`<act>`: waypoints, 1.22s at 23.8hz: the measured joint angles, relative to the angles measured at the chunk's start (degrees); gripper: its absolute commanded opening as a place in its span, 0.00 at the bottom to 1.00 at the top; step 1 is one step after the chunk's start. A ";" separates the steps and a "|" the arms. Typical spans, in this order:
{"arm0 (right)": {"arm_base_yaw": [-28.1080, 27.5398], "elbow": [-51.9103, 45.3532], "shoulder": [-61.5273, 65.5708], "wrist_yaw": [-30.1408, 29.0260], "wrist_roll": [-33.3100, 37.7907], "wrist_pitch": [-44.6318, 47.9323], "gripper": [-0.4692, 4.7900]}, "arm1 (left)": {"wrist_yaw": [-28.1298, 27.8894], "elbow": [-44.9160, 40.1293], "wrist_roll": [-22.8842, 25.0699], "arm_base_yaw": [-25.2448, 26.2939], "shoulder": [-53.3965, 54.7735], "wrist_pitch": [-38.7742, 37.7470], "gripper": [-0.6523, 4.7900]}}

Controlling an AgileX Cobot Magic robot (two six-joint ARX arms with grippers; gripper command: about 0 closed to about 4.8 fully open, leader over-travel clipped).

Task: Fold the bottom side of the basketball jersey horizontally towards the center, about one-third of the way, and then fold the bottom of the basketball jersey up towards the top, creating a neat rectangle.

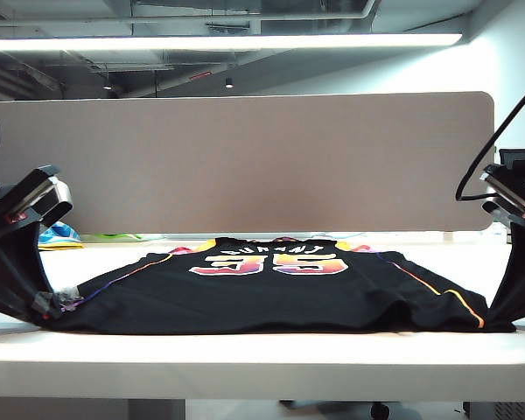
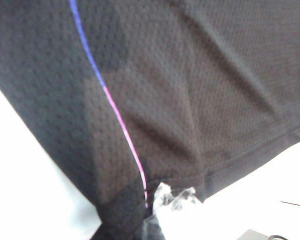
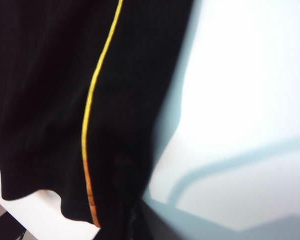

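White table [image 1: 245,363]: left end effector [image 1: 51,304] and right end effector [image 1: 499,322] pinch basketball jersey [image 1: 271,293] corners.

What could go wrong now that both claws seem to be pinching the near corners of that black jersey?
The left gripper and right gripper each hold only a small bit of the basketball jersey at its near hem, so a corner might slip out mid-fold. The hem already ripples between them, so the fold may come out wrinkled. If one arm lifts faster, the fold line may skew and the rectangle turn out uneven.
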 measured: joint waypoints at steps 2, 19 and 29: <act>0.00 0.00 0.00 -0.07 0.20 -0.11 0.07 | -0.02 0.00 -0.02 0.00 -0.09 -0.04 0.11; 11.08 -0.28 -36.35 -0.76 2.05 -30.03 0.07 | -7.17 -1.36 -9.07 -14.60 -37.99 -32.20 0.11; 15.30 -0.17 -48.44 7.65 14.38 -24.20 0.07 | -20.24 -1.42 -15.52 -21.90 -45.64 -28.00 0.11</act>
